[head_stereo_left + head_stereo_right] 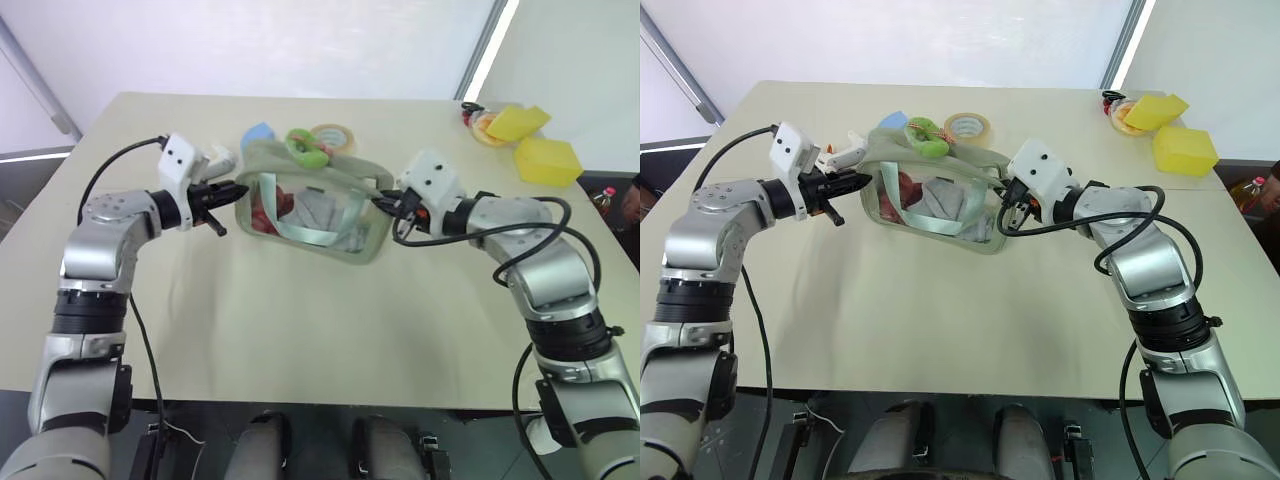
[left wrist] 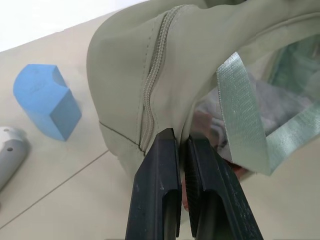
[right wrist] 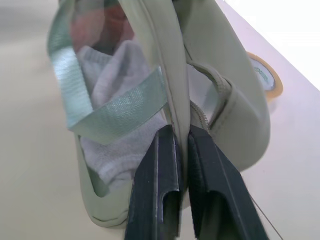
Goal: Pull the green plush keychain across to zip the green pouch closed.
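The green pouch (image 1: 310,215) is held up over the middle of the table between both arms, its clear window with the mint strap (image 2: 245,115) facing me and red and white contents inside. The green plush keychain (image 1: 305,148) sits on the pouch's top edge, behind the middle. At the pouch's left end, my left gripper (image 1: 235,190) is shut on the fabric just beside the zipper (image 2: 150,95). My right gripper (image 1: 385,203) pinches the right end, its fingers (image 3: 155,165) closed on the seam.
A blue sponge wedge (image 1: 258,132) and a tape roll (image 1: 333,135) lie behind the pouch. A small white object (image 1: 845,152) lies near the left gripper. Yellow sponges (image 1: 545,160) sit at the table's far right corner. Bare tabletop (image 1: 300,320) stretches in front.
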You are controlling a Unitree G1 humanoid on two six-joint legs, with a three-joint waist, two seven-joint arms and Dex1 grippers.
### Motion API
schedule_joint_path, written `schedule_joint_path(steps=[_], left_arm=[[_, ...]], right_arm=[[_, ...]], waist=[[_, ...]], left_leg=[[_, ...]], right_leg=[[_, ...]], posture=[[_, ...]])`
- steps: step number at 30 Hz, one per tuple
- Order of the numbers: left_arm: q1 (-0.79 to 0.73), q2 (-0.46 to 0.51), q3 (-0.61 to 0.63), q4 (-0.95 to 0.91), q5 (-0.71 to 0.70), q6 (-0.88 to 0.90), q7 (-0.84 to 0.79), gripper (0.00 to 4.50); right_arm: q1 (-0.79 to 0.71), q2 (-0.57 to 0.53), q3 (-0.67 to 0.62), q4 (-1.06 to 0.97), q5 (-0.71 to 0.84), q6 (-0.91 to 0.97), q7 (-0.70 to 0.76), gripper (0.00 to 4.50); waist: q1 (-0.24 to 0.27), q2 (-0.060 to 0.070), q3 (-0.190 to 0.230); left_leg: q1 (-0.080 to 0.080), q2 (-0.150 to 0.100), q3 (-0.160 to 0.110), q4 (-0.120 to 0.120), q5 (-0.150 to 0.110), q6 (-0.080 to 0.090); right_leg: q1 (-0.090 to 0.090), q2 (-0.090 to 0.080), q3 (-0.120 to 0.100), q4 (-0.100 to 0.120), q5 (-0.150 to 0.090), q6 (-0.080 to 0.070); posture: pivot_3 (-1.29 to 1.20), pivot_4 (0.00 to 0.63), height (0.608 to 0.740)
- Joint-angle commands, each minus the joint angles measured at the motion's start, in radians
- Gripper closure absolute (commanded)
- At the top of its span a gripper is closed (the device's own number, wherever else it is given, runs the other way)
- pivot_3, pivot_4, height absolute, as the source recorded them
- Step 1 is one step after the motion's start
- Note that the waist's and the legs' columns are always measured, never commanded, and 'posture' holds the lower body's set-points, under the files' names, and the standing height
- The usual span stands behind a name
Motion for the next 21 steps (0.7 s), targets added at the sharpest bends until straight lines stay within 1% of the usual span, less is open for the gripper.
schedule_joint_path(steps=[1, 3, 4, 6, 8, 10, 12, 14, 17, 21], left_arm=[[0.021, 0.012, 0.002, -0.062, -0.027, 0.012, -0.016, 4.5], [0.03, 0.016, 0.004, -0.074, -0.032, 0.017, -0.014, 4.5], [0.033, 0.017, 0.003, -0.078, -0.033, 0.018, -0.014, 4.5], [0.04, 0.024, 0.002, -0.085, -0.032, 0.019, -0.014, 4.5], [0.046, 0.03, 0.007, -0.09, -0.037, 0.025, -0.011, 4.5], [0.047, 0.034, 0.007, -0.088, -0.038, 0.024, -0.011, 4.5], [0.044, 0.033, 0.002, -0.086, -0.038, 0.021, -0.01, 4.5], [0.043, 0.031, -0.003, -0.086, -0.038, 0.02, -0.006, 4.5], [0.039, 0.029, -0.006, -0.092, -0.039, 0.022, 0.001, 4.5], [0.039, 0.032, -0.005, -0.097, -0.043, 0.023, 0.003, 4.5]], right_arm=[[-0.039, -0.047, -0.044, -0.005, 0.023, 0.01, 0.032, 2.37], [-0.071, -0.057, -0.068, -0.001, 0.047, 0.027, 0.041, 1.37], [-0.088, -0.058, -0.08, 0.001, 0.063, 0.036, 0.047, 1.37], [-0.169, -0.013, -0.118, 0.032, 0.102, 0.051, 0.016, 1.37], [-0.228, 0.042, -0.125, 0.046, 0.136, 0.056, 0.002, 1.37], [-0.266, 0.104, -0.105, 0.059, 0.152, 0.051, -0.011, 1.37], [-0.308, 0.189, -0.043, 0.111, 0.126, 0.011, -0.037, 1.37], [-0.331, 0.237, 0.005, 0.158, 0.095, -0.03, -0.047, 1.37], [-0.362, 0.278, 0.038, 0.244, 0.06, -0.086, -0.056, 1.37], [-0.382, 0.284, 0.071, 0.316, 0.027, -0.148, -0.039, 1.37]], waist=[[0.003, 0.0, 0.0], [0.003, 0.0, 0.0], [0.002, 0.0, 0.0], [-0.001, 0.0, 0.0], [-0.005, 0.0, 0.0], [-0.008, 0.0, 0.0], [-0.009, 0.001, 0.0], [-0.009, 0.001, 0.0], [-0.005, 0.001, 0.0], [-0.005, 0.001, 0.0]], left_leg=[[0.0, 0.0, 0.0, 0.0, 0.0, 0.0], [0.0, 0.0, 0.0, 0.0, 0.0, 0.0], [0.0, 0.0, 0.0, 0.0, 0.0, 0.0], [0.0, 0.0, 0.0, 0.0, 0.0, 0.0], [0.0, 0.0, 0.0, -0.001, 0.0, 0.0], [0.0, 0.0, 0.0, -0.001, 0.0, 0.0], [0.0, 0.001, 0.0, -0.001, 0.0, 0.0], [0.001, 0.0, 0.0, -0.001, 0.0, 0.0], [0.0, 0.0, 0.0, -0.001, 0.0, 0.0], [-0.001, 0.0, 0.0, 0.0, 0.0, 0.0]], right_leg=[[0.0, 0.0, 0.0, 0.0, 0.0, 0.0], [0.0, -0.001, 0.0, 0.0, 0.0, 0.0], [0.0, -0.001, 0.0, -0.001, 0.0, 0.0], [0.0, -0.001, 0.0, -0.001, 0.0, 0.0], [0.0, 0.0, 0.0, 0.0, 0.0, 0.0], [-0.001, 0.0, 0.0, 0.0, 0.0, 0.0], [-0.001, 0.0, 0.0, 0.0, 0.0, 0.0], [-0.001, 0.0, 0.001, 0.001, 0.0, 0.0], [-0.001, 0.0, 0.001, 0.001, 0.0, 0.0], [-0.001, 0.0, 0.001, 0.0, 0.0, 0.0]], posture=[[0.0, 0.15, 0.74], [0.0, 0.15, 0.74], [0.0, 0.15, 0.74], [0.0, 0.15, 0.74], [0.0, 0.15, 0.74], [0.0, 0.15, 0.74], [0.0, 0.15, 0.74], [0.0, 0.15, 0.74], [0.0, 0.15, 0.74], [0.0, 0.15, 0.74]])
